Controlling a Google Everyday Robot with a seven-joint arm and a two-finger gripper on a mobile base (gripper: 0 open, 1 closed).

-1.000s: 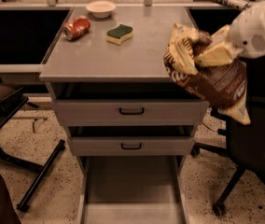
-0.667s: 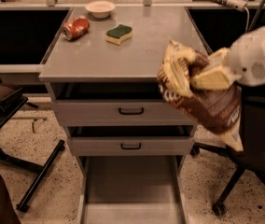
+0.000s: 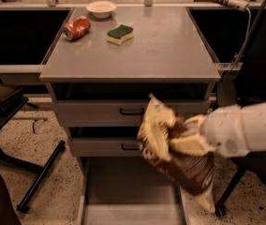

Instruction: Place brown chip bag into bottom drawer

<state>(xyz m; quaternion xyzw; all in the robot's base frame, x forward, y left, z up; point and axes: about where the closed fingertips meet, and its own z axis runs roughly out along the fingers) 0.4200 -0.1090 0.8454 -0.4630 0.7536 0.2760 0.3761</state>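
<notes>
One second has carried the tool (image 3: 185, 143), clamped shut on the crumpled brown chip bag (image 3: 191, 172), from the tabletop (image 3: 170, 46) edge down past the upper drawer fronts (image 3: 95, 111), so the bag now hangs over the open bottom drawer (image 3: 126, 191), probably near release.

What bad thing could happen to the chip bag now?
1. The gripper holds the bag in the air, and the bag's low end hangs out past the right wall of the bottom drawer. If it is let go here, it might land on the floor instead.
2. The bag is right in front of the middle drawer, so it could bump or snag there on the way down.
</notes>
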